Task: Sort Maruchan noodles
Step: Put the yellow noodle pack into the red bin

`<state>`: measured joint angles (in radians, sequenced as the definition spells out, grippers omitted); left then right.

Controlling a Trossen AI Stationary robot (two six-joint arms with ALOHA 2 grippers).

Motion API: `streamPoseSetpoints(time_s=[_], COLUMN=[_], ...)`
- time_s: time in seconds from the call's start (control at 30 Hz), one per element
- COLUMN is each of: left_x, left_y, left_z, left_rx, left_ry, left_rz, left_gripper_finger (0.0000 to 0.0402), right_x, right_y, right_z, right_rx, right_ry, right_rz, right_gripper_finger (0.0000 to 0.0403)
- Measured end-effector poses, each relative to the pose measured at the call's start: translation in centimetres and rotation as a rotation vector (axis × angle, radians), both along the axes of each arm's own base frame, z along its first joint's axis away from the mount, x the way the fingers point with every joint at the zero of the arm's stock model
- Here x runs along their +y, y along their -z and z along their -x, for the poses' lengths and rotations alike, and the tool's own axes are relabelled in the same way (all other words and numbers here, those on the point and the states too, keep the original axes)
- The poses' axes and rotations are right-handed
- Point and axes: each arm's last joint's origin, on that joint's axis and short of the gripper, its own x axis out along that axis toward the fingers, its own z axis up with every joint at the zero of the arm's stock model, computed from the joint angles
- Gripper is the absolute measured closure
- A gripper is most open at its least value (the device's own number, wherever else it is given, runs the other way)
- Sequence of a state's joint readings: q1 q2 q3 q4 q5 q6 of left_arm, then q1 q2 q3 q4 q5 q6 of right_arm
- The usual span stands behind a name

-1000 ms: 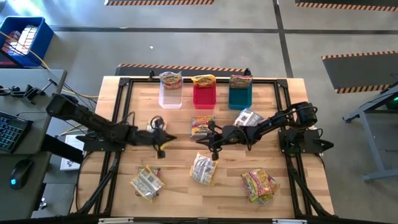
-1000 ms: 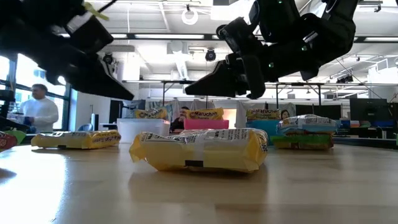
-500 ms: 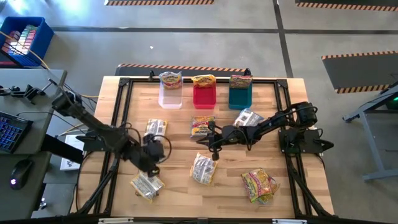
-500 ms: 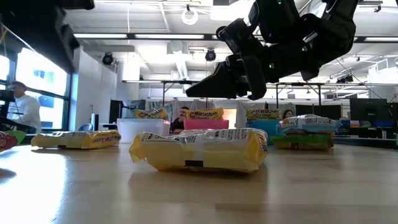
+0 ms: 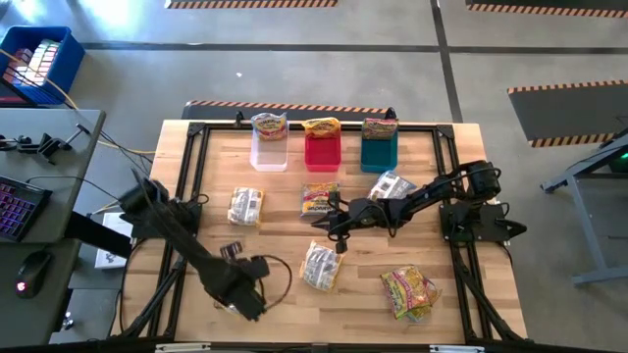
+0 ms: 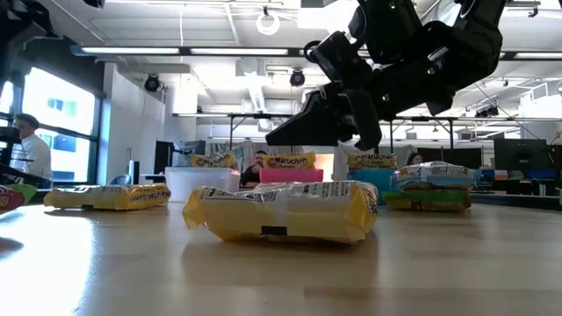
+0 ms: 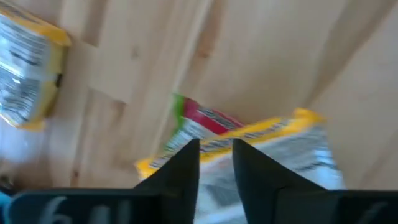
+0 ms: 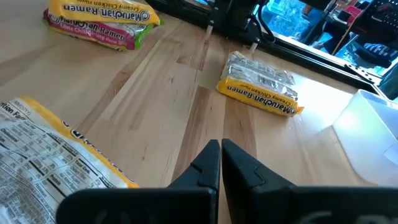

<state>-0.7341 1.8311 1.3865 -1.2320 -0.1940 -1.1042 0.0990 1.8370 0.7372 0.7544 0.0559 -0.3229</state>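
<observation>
left gripper [image 7: 216, 163] over noodle packets [image 7: 249, 146]

Grey concrete floor [image 5: 294, 69], hazard-striped tape [image 5: 564, 88], bright window [image 6: 53, 132], ceiling lights.

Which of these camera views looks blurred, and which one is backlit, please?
Left wrist view: motion-smeared, the yellow-edged crinkly noodle packet and wood grain streaked. Low view: bright ceiling lights and window silhouette the right end effector. High view and right wrist view: evenly lit, sharp.

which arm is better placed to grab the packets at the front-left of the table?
Left. Its tool is right over the front-left packets, fingers parted. The right tool is shut, mid-table, nearer the middle packet.
</observation>
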Motion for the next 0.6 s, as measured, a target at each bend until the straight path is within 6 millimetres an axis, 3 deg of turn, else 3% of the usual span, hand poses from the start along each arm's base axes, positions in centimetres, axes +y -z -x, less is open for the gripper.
streamPoseSetpoints(time_s=[0.27,0.43,0.6], left_x=[-2.9,-3.7,-4.2], left_y=[-0.3,-1.3,-0.8], left_z=[-2.3,-2.5,-1.8], left_rx=[0.117,0.095,0.105], left_ry=[-0.047,-0.115,-0.196], left_rz=[0.034,0.057,0.052], left_gripper_finger=[0.0242,0.022,0.0215], right_x=[0.0,0.0,0.0], right_y=[0.1,0.1,0.1], right_z=[0.0,0.0,0.0], right_rx=[0.014,0.014,0.015], right_ry=[0.0,0.0,0.0], right_rz=[0.002,0.002,0.002], right_gripper_finger=[0.0403,0.0403,0.0403])
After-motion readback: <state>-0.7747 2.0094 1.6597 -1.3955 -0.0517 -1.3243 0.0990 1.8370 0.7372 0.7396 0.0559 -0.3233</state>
